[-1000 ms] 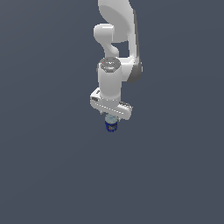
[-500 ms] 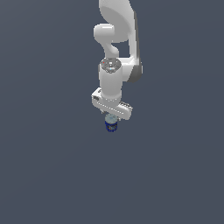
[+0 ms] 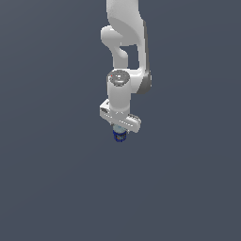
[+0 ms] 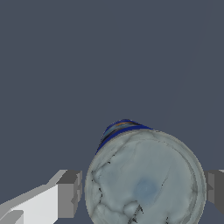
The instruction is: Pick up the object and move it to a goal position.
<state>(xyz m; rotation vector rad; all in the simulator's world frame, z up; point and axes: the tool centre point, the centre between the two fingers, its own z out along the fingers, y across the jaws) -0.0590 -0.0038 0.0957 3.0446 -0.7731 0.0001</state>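
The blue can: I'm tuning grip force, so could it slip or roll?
The can looks rigid and round, so it would probably roll if laid sideways. The end effector will pinch curved walls between flat fingers, so it may twist or slip.

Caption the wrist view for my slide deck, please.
Claw fingers flank a dark blue cylinder with a pale, crackled top, against a plain grey background.
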